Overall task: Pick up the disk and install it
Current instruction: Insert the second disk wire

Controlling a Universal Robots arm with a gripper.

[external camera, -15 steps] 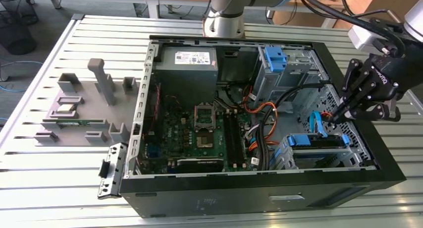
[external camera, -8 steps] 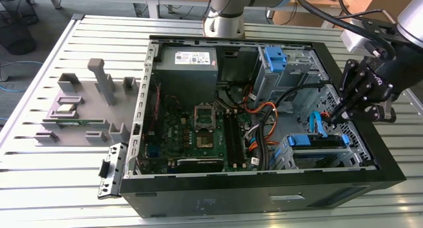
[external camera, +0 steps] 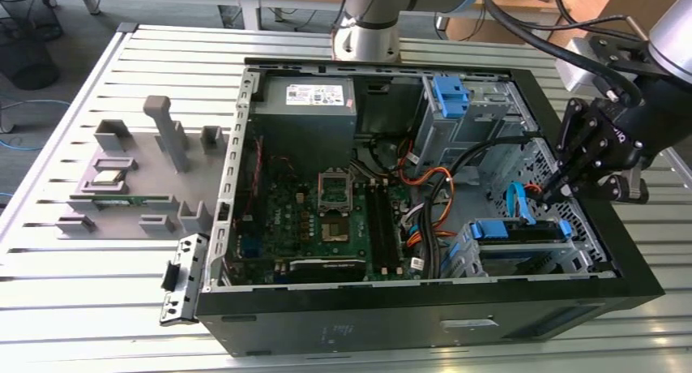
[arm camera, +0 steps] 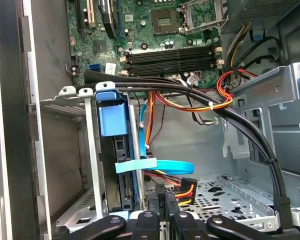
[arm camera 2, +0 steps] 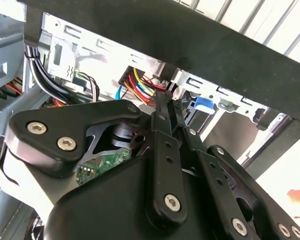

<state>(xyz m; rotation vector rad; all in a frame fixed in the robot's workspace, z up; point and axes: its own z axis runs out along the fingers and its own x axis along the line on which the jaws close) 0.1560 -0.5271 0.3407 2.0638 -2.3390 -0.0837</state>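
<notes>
Hanging over the open black computer case on the slatted metal table, the black linkage gripper sits at the exterior view's right, just above the drive cage by the case's front wall. Its fingers are drawn close together in the first wrist view with nothing seen between them — yet kept slightly apart, most likely by something in their grip. The disk — a flat drive in a blue plastic bracket — stands seated in the silver metal cage, its blue bracket tab showing in the first wrist view. A light-blue flat data cable curls just beside the cage, near red-and-yellow power leads. A green motherboard lies in the case floor, and a grey power-supply box sits at the far corner.
</notes>
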